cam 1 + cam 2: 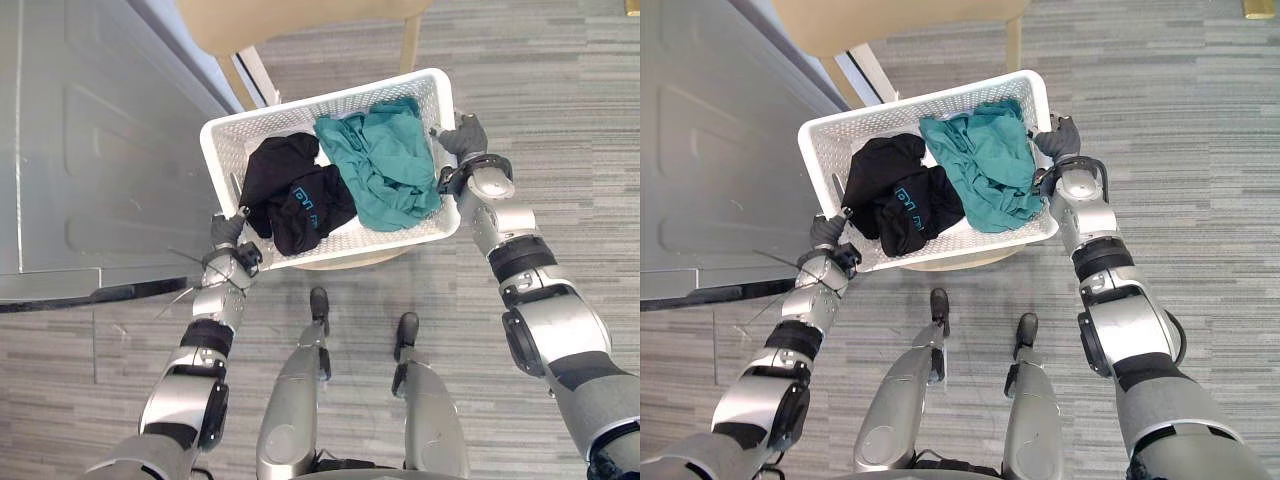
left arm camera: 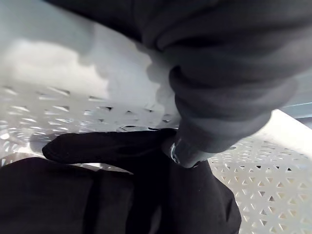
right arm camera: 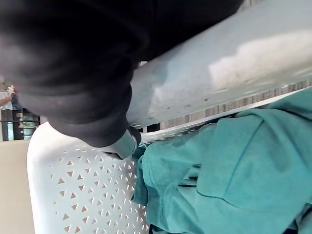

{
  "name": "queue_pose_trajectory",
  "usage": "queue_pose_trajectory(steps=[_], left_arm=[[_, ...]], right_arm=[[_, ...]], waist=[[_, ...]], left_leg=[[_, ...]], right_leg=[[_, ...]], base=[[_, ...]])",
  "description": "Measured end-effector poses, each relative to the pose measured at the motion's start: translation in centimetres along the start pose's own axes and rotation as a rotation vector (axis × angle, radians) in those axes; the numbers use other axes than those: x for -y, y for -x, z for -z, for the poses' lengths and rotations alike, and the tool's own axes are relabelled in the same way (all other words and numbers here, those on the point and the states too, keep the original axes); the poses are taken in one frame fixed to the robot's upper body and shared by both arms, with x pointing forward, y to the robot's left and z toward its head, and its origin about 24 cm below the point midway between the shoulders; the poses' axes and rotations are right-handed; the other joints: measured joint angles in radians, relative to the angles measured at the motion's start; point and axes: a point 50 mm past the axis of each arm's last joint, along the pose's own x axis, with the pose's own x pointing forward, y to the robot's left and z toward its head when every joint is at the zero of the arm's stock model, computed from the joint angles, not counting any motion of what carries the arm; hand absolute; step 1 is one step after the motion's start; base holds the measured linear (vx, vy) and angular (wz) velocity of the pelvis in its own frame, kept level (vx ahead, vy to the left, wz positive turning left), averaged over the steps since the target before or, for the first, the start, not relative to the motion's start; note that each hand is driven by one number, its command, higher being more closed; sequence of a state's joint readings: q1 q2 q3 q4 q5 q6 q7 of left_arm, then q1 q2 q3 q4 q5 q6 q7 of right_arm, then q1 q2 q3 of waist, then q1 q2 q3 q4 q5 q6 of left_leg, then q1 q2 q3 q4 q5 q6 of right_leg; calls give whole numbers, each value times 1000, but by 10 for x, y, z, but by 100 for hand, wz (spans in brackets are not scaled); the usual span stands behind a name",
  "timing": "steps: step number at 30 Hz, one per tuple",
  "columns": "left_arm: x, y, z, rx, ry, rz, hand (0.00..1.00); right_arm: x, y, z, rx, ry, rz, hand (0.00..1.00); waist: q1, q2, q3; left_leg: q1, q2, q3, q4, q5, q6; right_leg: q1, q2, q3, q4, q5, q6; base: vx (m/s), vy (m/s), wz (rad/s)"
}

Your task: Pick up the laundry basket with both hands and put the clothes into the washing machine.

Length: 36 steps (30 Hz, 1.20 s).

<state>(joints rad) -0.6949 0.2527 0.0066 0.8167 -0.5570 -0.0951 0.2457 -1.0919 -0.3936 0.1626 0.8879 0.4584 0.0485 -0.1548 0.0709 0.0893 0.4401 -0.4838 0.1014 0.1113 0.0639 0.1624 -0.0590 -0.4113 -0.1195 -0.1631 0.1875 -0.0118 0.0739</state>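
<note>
Laundry basket, eye views: we see the white perforated laundry basket (image 1: 300, 112) between the two hands, above the grey striped floor (image 1: 560, 120). A tan rounded edge (image 1: 340, 262) shows just under its near side.
Clothes: a black garment (image 1: 290, 190) lies in the basket's left half and a teal garment (image 1: 385, 160) in its right half. They touch each other.
Left hand (image 1: 228, 230): at the left short end of the basket.
Right hand (image 1: 462, 135): at the right short end.
Around: a grey panel (image 1: 100, 150) on the left, and a tan seat (image 1: 290, 20) beyond the basket.
Left wrist view: we see the left fingers (image 2: 183, 151) hooked over the white rim, gripping it, just beside the black garment.
Right wrist view: the right fingers (image 3: 122, 144) curl over the rim and grip it, next to the teal garment.
</note>
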Motion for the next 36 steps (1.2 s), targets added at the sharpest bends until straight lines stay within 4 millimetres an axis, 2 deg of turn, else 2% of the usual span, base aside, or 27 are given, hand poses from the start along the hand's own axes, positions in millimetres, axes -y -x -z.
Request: queue_pose_trajectory(steps=[4,5,6,7,13,16,20,22,23,24,27,32,36], left_arm=[[1,-4,-3,-7,-9,-1,100],[1,-6,-8,3,-6,4,100],[1,-7,-10,7,-7,7,100],[1,-9,-14,15,-7,9,0],[2,-20,-42,45,40,-31,0],[2,-24,-56,62,66,-65,0],[1,-27,-67,75,59,-94,0],[0,-29,-83,111,58,-112,0],[0,-31,-96,142,63,-117,0],[0,-31,-99,149,66,-121,0],[-15,-32,-122,217,35,-172,0],[-34,-28,-156,332,-54,-224,0],[-44,-26,-161,344,-50,-256,0]], right_arm=[[-2,-4,-1,-23,-8,9,100],[-7,-5,-4,-18,-13,-1,0],[-8,-5,-5,-15,-18,-2,0],[-8,-5,-6,-10,-36,-2,0],[-9,-5,-3,-12,-165,4,0],[-5,-3,10,-55,-181,22,0],[-3,-3,10,-56,-179,18,0],[-3,-4,9,-60,-173,12,0],[2,-4,5,-54,-167,19,0],[3,-4,4,-50,-166,21,0],[15,-5,-15,23,-164,29,0],[47,-1,-53,155,-115,57,0],[56,1,-62,192,-95,61,0]], waist=[[1,0,0],[2,0,0],[1,0,0],[1,-1,0],[-2,-13,6],[-5,-17,8],[-6,-22,10],[-7,-41,21],[-10,-50,27],[-11,-52,28],[-31,-54,28],[-39,-56,28],[-53,-57,28]], left_leg=[[-4,3,3,0,2,-4],[-13,5,5,-2,2,-4],[-14,6,8,-8,2,-4],[-16,8,21,-22,3,-4],[-41,35,86,-33,10,6],[-50,40,88,-31,22,19],[-51,47,102,-21,23,18],[-50,58,117,-11,23,18],[-50,62,116,-11,23,18],[-50,62,116,-11,23,18],[-50,63,127,-8,23,18],[-50,72,158,15,22,17],[-47,76,175,20,21,18]], right_leg=[[-5,2,3,2,0,0],[-18,3,6,2,0,-1],[-23,3,8,3,0,-1],[-33,5,9,3,0,0],[-67,13,9,5,4,-6],[-72,15,-1,5,4,-6],[-74,17,-8,21,4,-6],[-77,21,-17,38,4,-6],[-78,23,-22,46,4,-6],[-79,23,-22,48,4,-6],[-89,19,-22,71,4,-6],[-99,18,-18,94,4,-6],[-98,17,-13,96,4,-6]], base=[[-8,-4,-1],[-35,2,-9],[-57,5,-10],[-63,8,-8],[-35,1,-5],[44,-27,3],[69,-23,1],[40,-47,2],[21,-42,3],[12,-32,3],[-2,-2,-2],[-34,-25,-8],[-68,-20,-7]])
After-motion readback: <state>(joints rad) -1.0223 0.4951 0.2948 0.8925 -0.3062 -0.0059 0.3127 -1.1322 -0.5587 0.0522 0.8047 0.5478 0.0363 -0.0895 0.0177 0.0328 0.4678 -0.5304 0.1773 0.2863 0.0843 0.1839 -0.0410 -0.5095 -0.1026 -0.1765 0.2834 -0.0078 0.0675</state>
